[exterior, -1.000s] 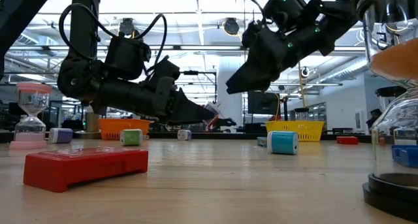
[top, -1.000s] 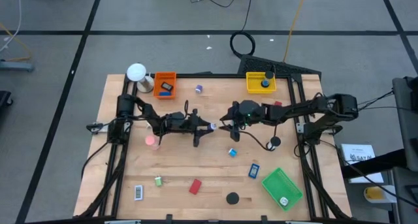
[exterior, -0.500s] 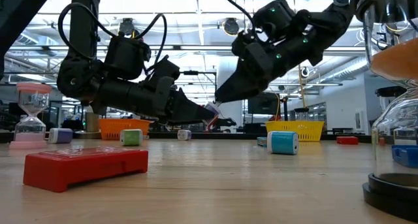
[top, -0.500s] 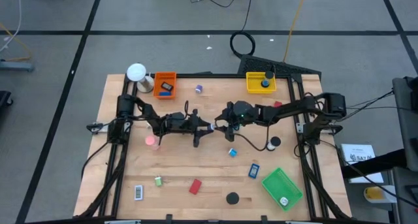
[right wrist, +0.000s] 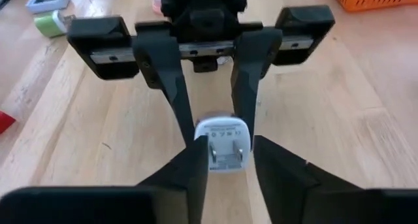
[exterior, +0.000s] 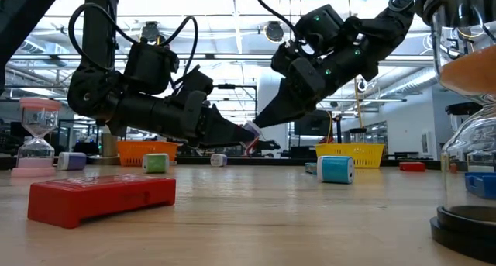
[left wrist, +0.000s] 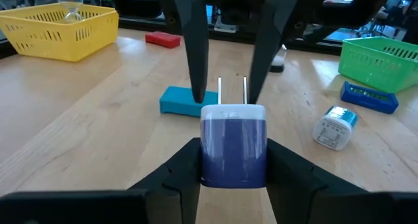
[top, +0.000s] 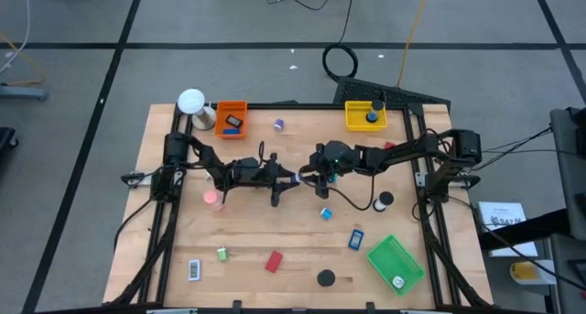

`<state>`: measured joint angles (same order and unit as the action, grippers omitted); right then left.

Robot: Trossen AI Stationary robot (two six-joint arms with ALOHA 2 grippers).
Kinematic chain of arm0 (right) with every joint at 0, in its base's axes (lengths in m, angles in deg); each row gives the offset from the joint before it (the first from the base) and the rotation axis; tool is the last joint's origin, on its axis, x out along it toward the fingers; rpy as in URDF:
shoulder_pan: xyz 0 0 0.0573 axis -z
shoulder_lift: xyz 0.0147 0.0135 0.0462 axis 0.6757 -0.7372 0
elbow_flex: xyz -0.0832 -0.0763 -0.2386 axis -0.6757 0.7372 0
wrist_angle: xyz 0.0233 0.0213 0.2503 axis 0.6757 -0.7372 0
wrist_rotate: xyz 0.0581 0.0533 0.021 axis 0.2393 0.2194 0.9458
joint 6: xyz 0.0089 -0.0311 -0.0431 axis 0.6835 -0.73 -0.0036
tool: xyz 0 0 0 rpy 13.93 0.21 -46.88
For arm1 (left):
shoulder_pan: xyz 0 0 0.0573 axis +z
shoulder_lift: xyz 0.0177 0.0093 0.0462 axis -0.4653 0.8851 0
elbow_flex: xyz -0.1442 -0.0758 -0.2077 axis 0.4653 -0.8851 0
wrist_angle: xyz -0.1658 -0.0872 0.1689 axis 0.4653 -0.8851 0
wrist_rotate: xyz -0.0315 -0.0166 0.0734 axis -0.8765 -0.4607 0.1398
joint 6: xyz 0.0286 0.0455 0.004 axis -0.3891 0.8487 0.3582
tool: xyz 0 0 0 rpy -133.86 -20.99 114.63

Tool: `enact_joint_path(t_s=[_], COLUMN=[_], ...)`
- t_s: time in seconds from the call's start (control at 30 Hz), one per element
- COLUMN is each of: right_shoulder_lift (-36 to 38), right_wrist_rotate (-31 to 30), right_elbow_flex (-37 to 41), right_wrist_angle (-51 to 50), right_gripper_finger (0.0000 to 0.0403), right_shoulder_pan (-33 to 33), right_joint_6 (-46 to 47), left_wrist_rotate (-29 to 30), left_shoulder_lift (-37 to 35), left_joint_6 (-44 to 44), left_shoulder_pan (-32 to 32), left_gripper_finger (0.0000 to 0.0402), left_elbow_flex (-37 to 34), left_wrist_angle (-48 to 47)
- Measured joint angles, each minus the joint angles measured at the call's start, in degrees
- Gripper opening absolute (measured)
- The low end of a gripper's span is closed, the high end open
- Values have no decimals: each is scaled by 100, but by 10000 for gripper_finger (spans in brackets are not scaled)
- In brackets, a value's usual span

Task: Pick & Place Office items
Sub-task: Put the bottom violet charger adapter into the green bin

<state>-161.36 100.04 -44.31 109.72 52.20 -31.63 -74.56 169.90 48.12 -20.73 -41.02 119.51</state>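
A small purple-blue roll-shaped charger with a white face and two metal prongs [left wrist: 233, 145] is the item in play, lifted above the table's middle [top: 298, 178]. My left gripper [left wrist: 233, 178] is shut on it. My right gripper [right wrist: 225, 168] is closing and faces the left one from the table's right. Its two fingers [left wrist: 194, 61] stand on either side of the pronged end. I cannot tell whether they touch it. In the low view the two grippers meet tip to tip around the charger [exterior: 249, 130]. My left gripper pinches the charger's purple body [left wrist: 233, 152] between its two fingers, one on each side. It comes from the table's left, slanting slightly down. The charger is lifted clear of the table, with its pronged white end [right wrist: 222, 142] pointing toward the right gripper.
Orange tray [top: 231, 118] and yellow tray [top: 366, 115] at the far edge, green tray [top: 396, 263] near right. Loose pieces: purple roll [top: 278, 124], blue roll [top: 325, 213], blue rectangle [top: 355, 240], red rectangle [top: 273, 261], green roll [top: 222, 254], black discs [top: 326, 278], [top: 385, 200]. Pink hourglass [top: 212, 197].
My right gripper has moved toward the table's left and a little down, up to the charger held by the left gripper, until its fingers flank the pronged end. The left gripper and the charger have kept still.
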Motion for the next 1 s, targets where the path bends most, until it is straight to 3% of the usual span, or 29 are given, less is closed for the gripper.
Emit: enact_joint_path(t_s=[0.3, 0.47, 0.83, 1.0], right_shoulder_lift=[0, 0, 0, 0], right_wrist_rotate=[50, 50, 6, -339], right_elbow_flex=[0, 2, 5, -411], right_wrist_angle=[-3, -2, -177, -1544], right_gripper_finger=[47, 40, 40, 40], right_shoulder_pan=[0, 0, 2, 0], right_joint_6=[-90, -156, -201, -200], left_wrist_rotate=[-14, -23, 1, 200], left_shoulder_lift=[0, 0, -22, -493], left_joint_6=[10, -28, 61, 269], left_shoulder_pan=[2, 2, -131, -148], left_gripper_finger=[142, 148, 253, 281], left_elbow_flex=[0, -1, -2, -7], left_wrist_angle=[2, -2, -173, -1174])
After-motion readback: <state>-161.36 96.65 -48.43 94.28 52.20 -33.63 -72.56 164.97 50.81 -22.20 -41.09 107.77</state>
